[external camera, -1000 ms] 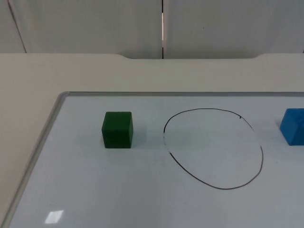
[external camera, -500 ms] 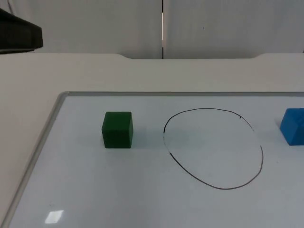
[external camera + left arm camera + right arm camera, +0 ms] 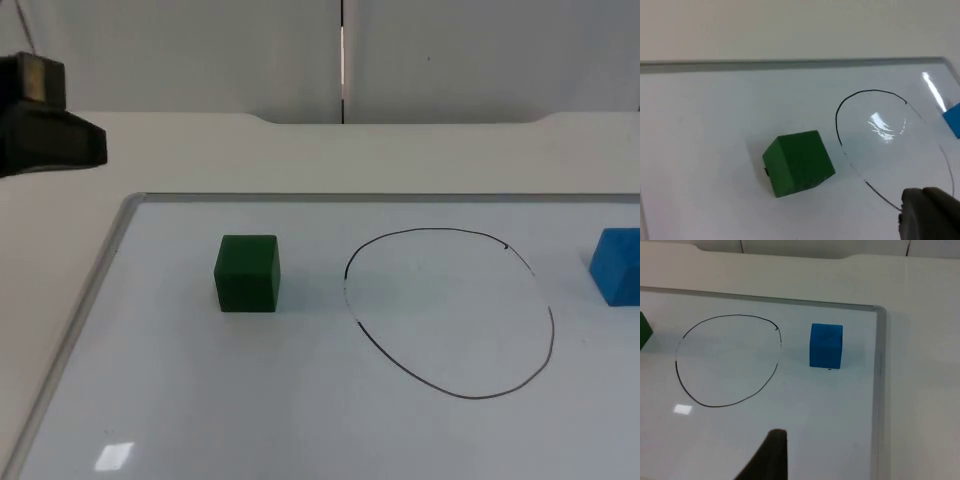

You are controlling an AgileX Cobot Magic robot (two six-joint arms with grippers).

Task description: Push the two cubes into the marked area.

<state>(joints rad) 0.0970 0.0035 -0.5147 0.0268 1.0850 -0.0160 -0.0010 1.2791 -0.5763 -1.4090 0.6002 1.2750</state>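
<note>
You've basically got the whole job ahead of you: green cube (image 3: 247,273) sits left of the drawn circle (image 3: 450,313), blue cube (image 3: 617,266) right of it, both outside, left gripper (image 3: 45,130) up off the whiteboard (image 3: 200,400), shut and empty.

No readable text, label or number appears anywhere.
</note>
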